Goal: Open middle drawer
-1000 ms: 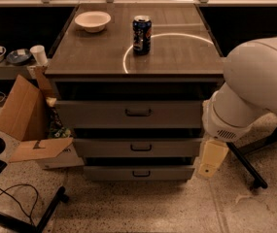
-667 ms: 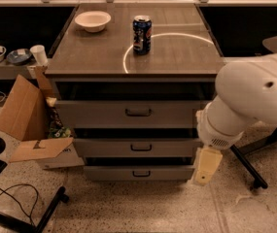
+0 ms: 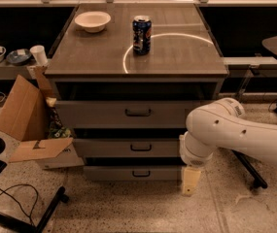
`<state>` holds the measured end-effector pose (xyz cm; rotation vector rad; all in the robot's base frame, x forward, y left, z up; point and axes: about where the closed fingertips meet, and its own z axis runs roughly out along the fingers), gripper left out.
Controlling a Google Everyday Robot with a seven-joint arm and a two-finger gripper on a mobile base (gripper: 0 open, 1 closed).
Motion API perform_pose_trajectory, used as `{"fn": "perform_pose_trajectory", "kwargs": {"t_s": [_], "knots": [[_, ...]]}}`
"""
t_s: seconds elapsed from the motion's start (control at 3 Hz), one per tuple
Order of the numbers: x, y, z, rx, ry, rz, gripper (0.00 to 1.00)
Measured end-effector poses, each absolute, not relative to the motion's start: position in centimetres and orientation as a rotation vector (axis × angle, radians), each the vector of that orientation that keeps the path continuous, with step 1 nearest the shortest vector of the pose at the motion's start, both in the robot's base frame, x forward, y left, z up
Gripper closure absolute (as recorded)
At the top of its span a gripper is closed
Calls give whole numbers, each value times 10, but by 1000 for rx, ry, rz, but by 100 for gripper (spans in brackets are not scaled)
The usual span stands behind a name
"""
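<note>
The middle drawer (image 3: 128,148) is the second of three grey flat fronts in the cabinet, with a small dark bar handle (image 3: 141,148) at its centre. Its front stands a little forward of the cabinet, like the other two. The taller top drawer (image 3: 123,113) is above it and the low bottom drawer (image 3: 128,173) below it. My white arm (image 3: 225,132) reaches in from the right. My gripper (image 3: 191,180) hangs down at the cabinet's front right corner, level with the bottom drawer and to the right of the middle drawer's handle, apart from it.
A blue soda can (image 3: 141,35) and a white bowl (image 3: 93,21) stand on the cabinet top (image 3: 177,57). An open cardboard box (image 3: 28,125) sits against the cabinet's left side. A black chair base and cables (image 3: 11,208) lie at bottom left. Dark stand legs (image 3: 254,176) are at right.
My arm has swung left and lower, so the gripper now hangs closer to the cabinet's front right corner. The drawers, can and bowl have not moved.
</note>
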<state>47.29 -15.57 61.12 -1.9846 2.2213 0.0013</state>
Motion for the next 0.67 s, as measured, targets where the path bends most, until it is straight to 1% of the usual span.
{"fn": "perform_pose_trajectory", "kwargs": {"t_s": [0.33, 0.67], "knots": [[473, -156, 611, -1985, 2221, 1, 0], [487, -143, 564, -1961, 2191, 71, 0]]}}
